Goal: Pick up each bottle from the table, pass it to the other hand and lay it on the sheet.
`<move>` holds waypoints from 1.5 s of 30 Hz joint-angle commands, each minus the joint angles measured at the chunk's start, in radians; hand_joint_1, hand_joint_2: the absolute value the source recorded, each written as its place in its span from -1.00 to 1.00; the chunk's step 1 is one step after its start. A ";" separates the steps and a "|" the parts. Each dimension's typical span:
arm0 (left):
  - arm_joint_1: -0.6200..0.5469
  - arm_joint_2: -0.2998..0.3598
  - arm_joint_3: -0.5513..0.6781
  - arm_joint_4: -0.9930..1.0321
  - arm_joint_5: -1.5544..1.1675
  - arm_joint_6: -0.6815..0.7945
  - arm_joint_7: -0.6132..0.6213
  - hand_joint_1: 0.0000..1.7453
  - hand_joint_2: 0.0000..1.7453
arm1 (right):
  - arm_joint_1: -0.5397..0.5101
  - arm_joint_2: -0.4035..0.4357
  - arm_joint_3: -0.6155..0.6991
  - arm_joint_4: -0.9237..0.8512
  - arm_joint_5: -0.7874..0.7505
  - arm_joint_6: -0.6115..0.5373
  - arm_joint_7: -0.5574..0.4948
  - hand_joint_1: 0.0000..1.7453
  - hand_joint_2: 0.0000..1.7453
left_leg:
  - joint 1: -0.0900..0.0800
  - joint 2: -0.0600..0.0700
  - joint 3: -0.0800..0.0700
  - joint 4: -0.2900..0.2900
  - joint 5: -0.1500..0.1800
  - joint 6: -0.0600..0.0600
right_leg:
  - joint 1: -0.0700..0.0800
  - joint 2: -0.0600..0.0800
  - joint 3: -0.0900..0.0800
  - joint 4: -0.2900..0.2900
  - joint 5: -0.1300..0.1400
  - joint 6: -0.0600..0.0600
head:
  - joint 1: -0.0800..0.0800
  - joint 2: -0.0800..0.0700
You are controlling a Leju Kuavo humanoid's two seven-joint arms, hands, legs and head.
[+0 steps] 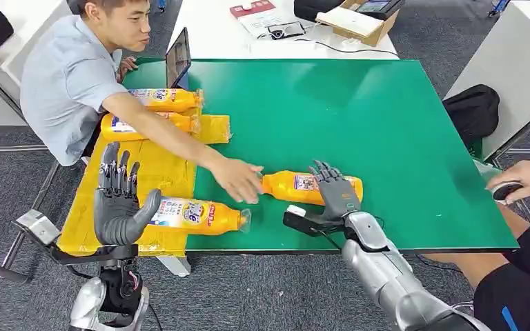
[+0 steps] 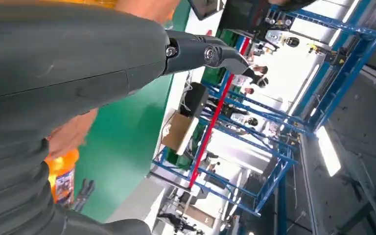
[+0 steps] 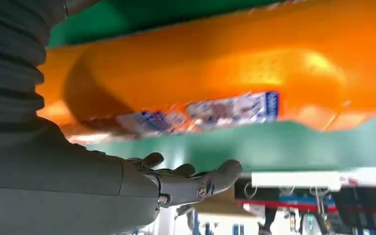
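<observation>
High head view, close wrist views

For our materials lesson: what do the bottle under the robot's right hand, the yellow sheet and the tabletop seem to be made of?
Bottle: probably clear glossy plastic; highlights, orange liquid showing through, printed label.
Yellow sheet: likely thin plastic film or paper; wrinkled, slightly shiny.
Tabletop: green mat, seemingly rubber or vinyl; smooth, matte.

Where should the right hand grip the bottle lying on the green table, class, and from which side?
Around the thick labelled middle of the bottle, from above. It lies flat, neck toward the person's hand, and the right hand is over its wide end.
</observation>
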State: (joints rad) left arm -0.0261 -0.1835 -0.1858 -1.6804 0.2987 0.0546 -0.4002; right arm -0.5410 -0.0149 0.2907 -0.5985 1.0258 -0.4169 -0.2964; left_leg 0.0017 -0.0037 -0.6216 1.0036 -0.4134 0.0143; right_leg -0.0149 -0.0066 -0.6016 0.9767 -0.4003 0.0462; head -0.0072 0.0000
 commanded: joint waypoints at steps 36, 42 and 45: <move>-0.028 0.041 0.011 0.139 -0.096 -0.002 0.064 -1.00 1.00 | -0.189 -0.005 0.020 0.305 0.020 0.415 0.222 1.00 1.00 | 0.001 -0.003 0.008 -0.002 0.000 -0.001 | 0.001 -0.003 0.008 -0.002 -0.001 -0.002 | 0.000 0.000; -0.048 0.048 0.006 0.172 -0.100 -0.005 0.064 -1.00 1.00 | -0.207 -0.011 0.052 0.318 0.029 0.481 0.211 1.00 1.00 | 0.001 -0.002 0.010 -0.001 0.000 -0.001 | 0.001 -0.002 0.010 -0.002 -0.001 -0.002 | 0.000 0.000; -0.048 0.048 0.007 0.175 -0.100 -0.005 0.064 -1.00 1.00 | -0.208 -0.004 0.057 0.317 0.020 0.489 0.205 1.00 1.00 | 0.001 -0.002 0.011 -0.002 0.000 -0.001 | 0.001 -0.003 0.011 -0.002 -0.001 -0.002 | 0.000 0.000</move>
State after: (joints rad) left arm -0.0260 -0.1656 -0.1621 -1.6003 0.1995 0.0526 -0.3410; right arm -0.7611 -0.0172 0.3323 -0.3788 1.0513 0.0237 -0.0778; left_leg 0.0017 -0.0034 -0.6134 1.0038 -0.4134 0.0146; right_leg -0.0150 -0.0064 -0.5948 0.9760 -0.4003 0.0462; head -0.0072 0.0000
